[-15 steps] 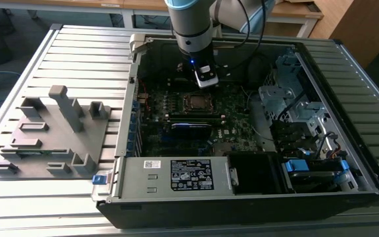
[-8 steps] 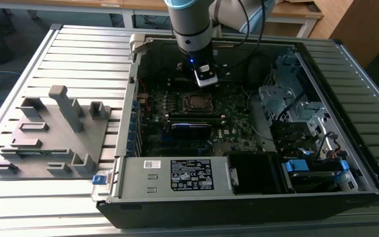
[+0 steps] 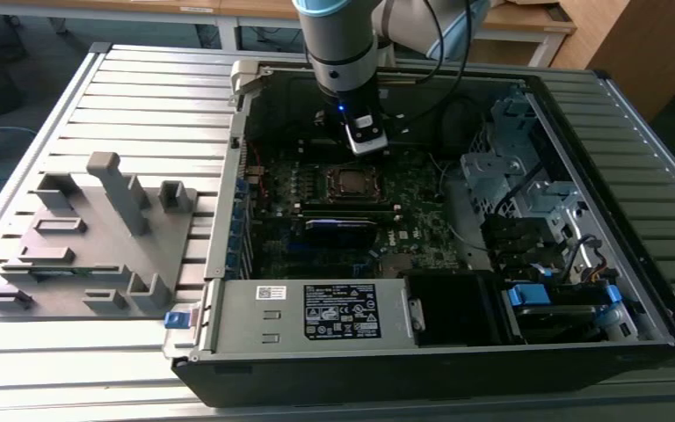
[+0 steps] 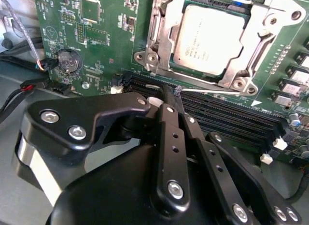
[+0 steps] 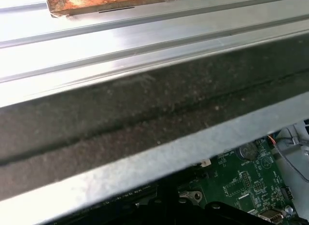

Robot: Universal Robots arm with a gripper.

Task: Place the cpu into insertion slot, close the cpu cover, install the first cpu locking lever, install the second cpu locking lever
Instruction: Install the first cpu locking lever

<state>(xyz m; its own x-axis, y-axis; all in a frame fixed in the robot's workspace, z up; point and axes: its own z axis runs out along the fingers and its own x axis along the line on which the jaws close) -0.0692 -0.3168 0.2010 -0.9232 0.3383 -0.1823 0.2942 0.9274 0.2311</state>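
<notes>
Fingers [image 4: 170, 97] of the gripper [image 4: 174, 102] look pressed together with nothing held, their tip at the thin wire lever [image 4: 212, 90] that runs along the near edge of the socket. Just beyond it, the cpu [image 4: 212, 39] lies seated in the insertion slot [image 3: 350, 181], framed by the cpu cover [image 4: 159, 36].

Gripper [image 3: 365, 141] hangs inside the open computer case [image 3: 572, 352], just above the motherboard [image 3: 420, 224]. At 6 o'clock of it in the exterior view sits the cpu [image 3: 351, 181], open from above. Drive cage [image 3: 513, 189] crowds 3 o'clock; case wall [image 3: 242, 167] bounds 9 o'clock. Cables [image 3: 431, 114] drape close at 2 o'clock.
</notes>
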